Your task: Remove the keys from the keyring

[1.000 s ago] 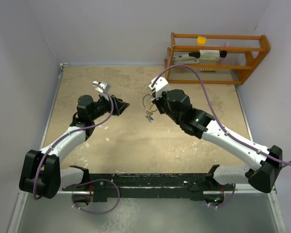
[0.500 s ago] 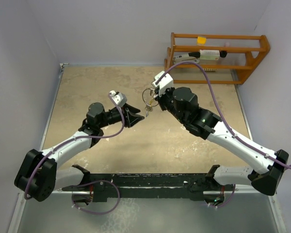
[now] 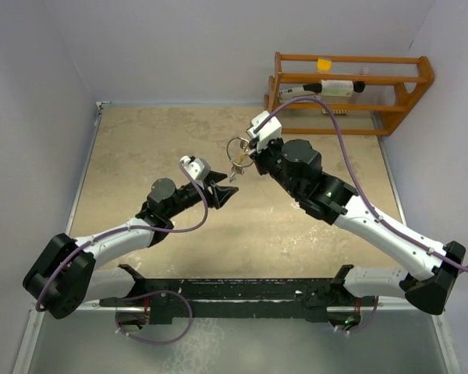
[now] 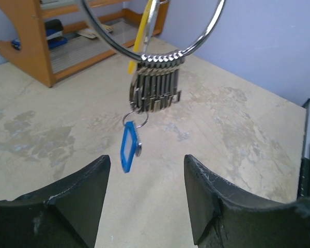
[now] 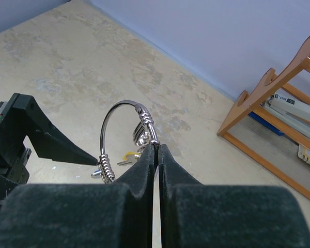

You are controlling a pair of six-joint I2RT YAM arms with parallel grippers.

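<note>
Right gripper [image 5: 156,147] clamped shut on large round silver metal keyring [image 5: 146,123], held aloft over sandy tabletop [image 3: 140,140], bunch of plain silver keys [image 4: 154,88] and blue plastic tag [image 4: 128,153] hanging from ring, left gripper [image 4: 144,164] with jaws apart, just below keys, not touching.

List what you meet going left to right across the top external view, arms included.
In order: left arm's base → left end effector → right end effector → wooden rack → right arm's base. The keyring with its keys is left out: it overlaps both end effectors.
</note>
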